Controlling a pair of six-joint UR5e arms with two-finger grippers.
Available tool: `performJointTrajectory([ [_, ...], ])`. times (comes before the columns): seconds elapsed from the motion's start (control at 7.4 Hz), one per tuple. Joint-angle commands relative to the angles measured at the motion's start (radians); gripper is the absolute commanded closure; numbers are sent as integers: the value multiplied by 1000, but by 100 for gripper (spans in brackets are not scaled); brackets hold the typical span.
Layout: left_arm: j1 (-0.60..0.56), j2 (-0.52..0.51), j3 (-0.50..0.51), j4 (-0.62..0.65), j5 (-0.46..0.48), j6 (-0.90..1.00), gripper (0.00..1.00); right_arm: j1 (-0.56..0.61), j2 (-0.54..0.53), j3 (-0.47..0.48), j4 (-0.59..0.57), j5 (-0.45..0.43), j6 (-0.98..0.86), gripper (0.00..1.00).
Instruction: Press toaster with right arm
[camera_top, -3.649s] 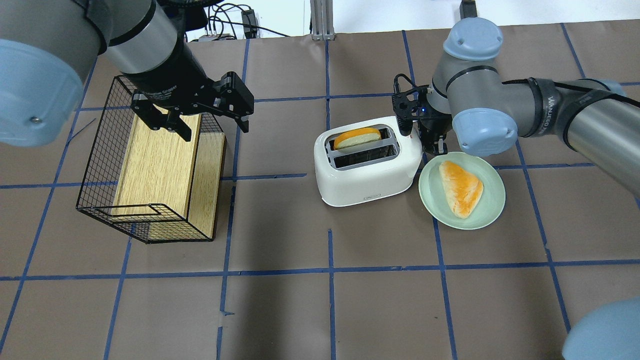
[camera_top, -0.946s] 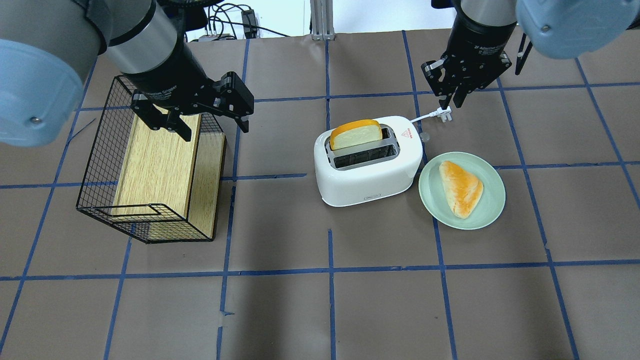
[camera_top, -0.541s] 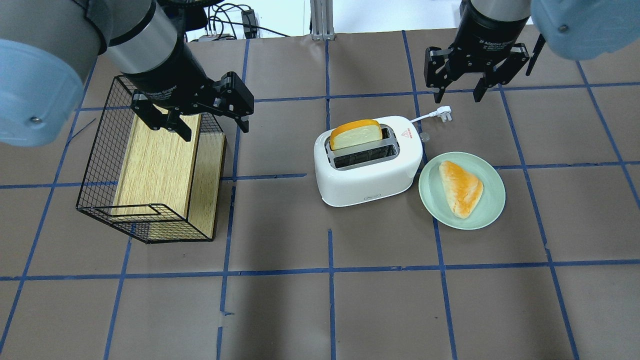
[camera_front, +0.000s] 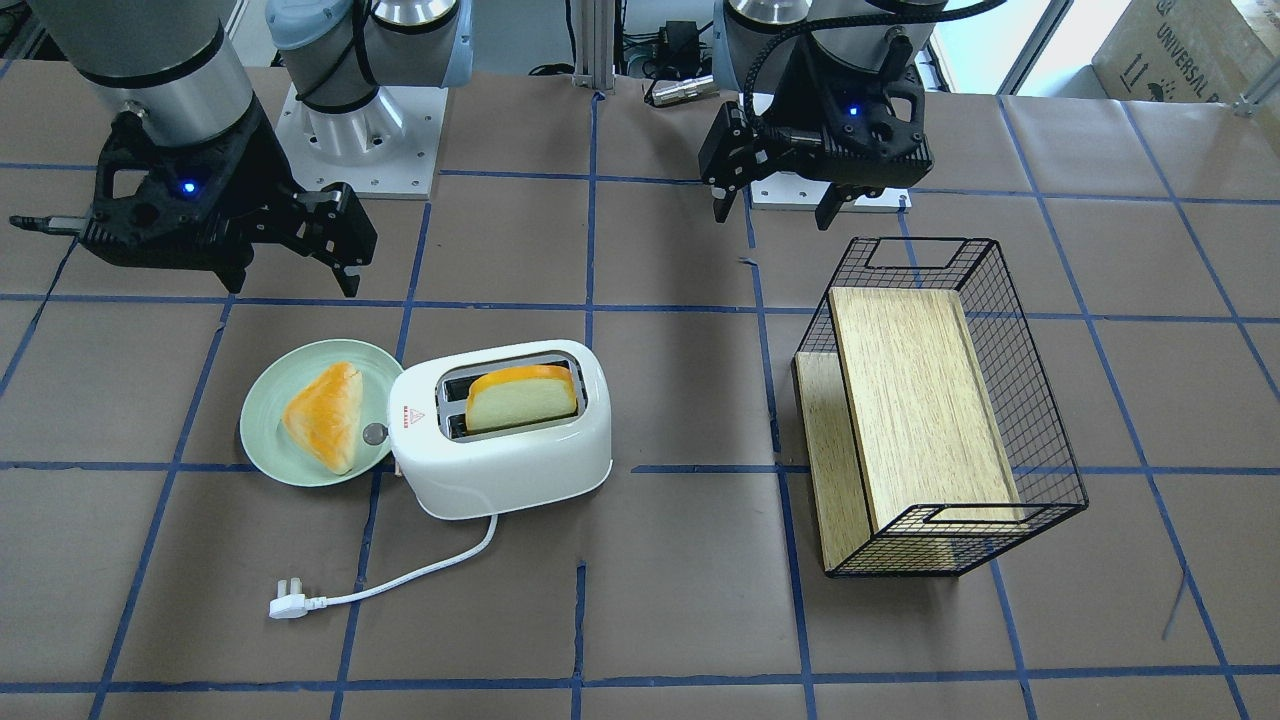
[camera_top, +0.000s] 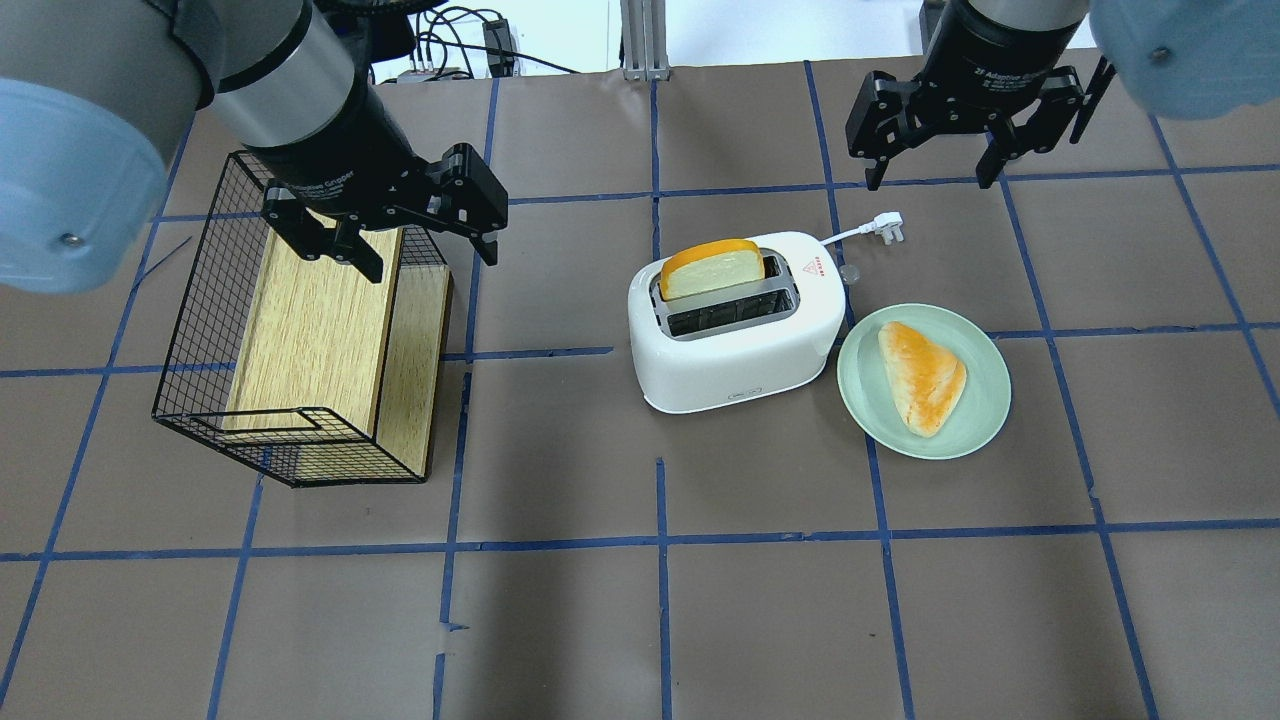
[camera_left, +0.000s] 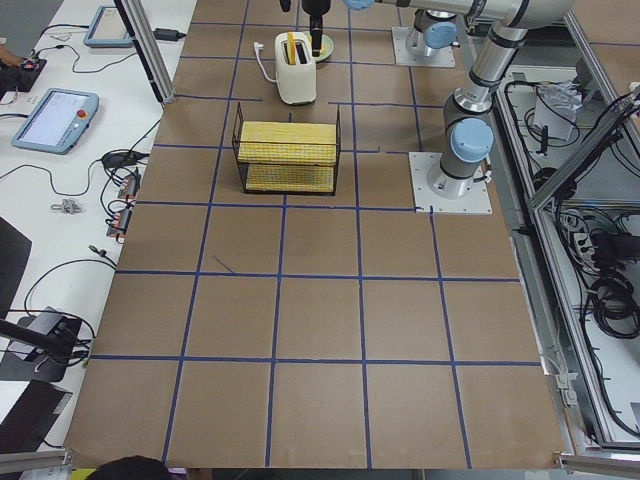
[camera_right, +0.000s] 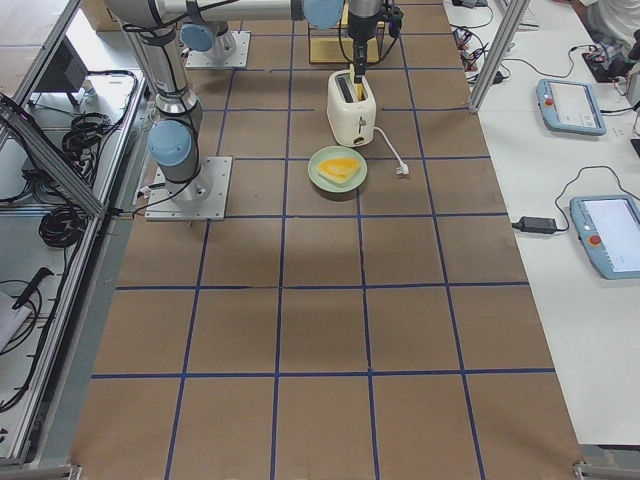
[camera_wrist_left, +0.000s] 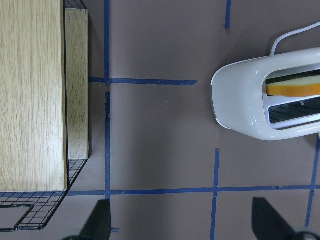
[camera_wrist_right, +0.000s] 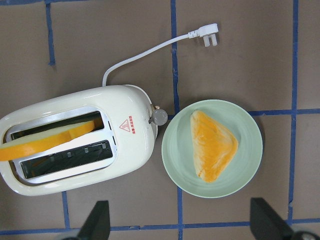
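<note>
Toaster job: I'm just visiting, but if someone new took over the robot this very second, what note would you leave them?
Right hand: open, empty, raised high over the toaster and plate, touching nothing.
Left hand: open, empty, raised near the wire basket.
Toaster: mid-table, one slice standing high in a slot. The plate, holding a pastry, sits by its knob end. The plug lies loose on the table.
Done: seconds ago the right hand was down at the knob end and the slice sat lower; both are up again.
Left: probably nothing, unless the press must hold.
</note>
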Motion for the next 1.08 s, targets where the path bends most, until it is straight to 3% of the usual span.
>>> performJointTrajectory([
  [0.0,0,0,0,0,0,0,0,2,-5,6,8,0,5,0],
  [0.95,0,0,0,0,0,0,0,2,-2,8,17,-2,4,0],
])
